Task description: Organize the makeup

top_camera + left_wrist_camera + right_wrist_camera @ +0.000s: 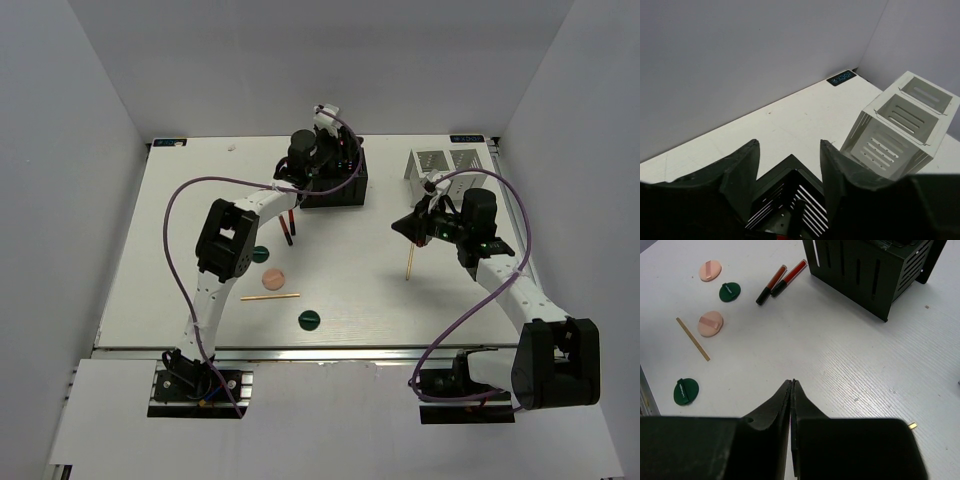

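Observation:
My left gripper [333,163] [789,145] is open over the black box [335,182] [790,167]. A dark pencil [797,215] stands inside the box below the jaws. My right gripper [401,228] [791,381] is shut and empty above the table, next to a tan stick [409,263]. Two red pencils [287,228] [780,280] lie left of the black box. Green discs [261,254] [309,320], a pink disc [273,279] and another tan stick [270,296] lie at centre left. The right wrist view shows two pink discs [710,270] [710,323]. No white bottle is in view.
The white slotted box [448,165] [900,125] stands at the back right, behind my right gripper. White walls close the table on three sides. Purple cables loop over both arms.

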Robot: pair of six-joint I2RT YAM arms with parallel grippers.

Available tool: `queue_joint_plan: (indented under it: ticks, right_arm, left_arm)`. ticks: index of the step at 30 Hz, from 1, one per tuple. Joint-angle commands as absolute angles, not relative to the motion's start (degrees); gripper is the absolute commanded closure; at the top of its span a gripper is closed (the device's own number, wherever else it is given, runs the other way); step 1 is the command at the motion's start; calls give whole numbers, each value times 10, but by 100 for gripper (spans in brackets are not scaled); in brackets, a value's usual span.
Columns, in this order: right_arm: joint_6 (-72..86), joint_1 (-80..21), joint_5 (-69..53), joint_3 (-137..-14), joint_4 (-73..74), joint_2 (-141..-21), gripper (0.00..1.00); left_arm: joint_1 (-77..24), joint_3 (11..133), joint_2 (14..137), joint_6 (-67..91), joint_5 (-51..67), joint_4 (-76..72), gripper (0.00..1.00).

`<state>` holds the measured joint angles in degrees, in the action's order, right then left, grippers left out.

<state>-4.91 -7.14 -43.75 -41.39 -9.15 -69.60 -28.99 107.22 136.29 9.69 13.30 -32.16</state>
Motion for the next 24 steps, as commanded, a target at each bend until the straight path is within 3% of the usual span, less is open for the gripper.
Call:
queue_joint_plan:
  ticks: [1,3,5,6,7,8,13,16,19,20,24]
  right_arm:
    - [-56,-69,-450,-417,-105,-690,93]
    - [-61,-69,-450,-419,-104,-693,93]
    - [-68,-69,-451,-426,-92,-695,93]
    - [-73,-69,-451,-429,-89,-695,93]
    - [-83,-69,-452,-430,-81,-695,93]
    - [-88,-69,-449,-431,-77,-695,93]
    - [-107,-69,-440,-425,-66,-693,93]
    - [-107,-69,-433,-422,-62,-694,92]
    - [-106,-69,-431,-426,-56,-700,91]
    - [-109,-69,-431,-428,-54,-702,91]
    - [-118,-69,-428,-439,-44,-709,89]
  left_arm:
    - [-294,1071,1305,95,127,-314,38]
    - [-295,1063,1290,98,127,-316,39]
    - [-295,1049,1256,117,133,-307,51]
    - [-294,1045,1239,130,124,-292,65]
    - [-294,1040,1196,161,112,-272,94]
    - [-295,1013,1168,174,101,-253,100]
    - [-272,843,965,299,7,-135,98]
    - [-228,731,849,381,-51,-42,63]
    - [-179,644,786,457,-66,24,55]
    - [-163,633,778,472,-75,63,45]
    - [-151,656,846,511,-93,180,40]
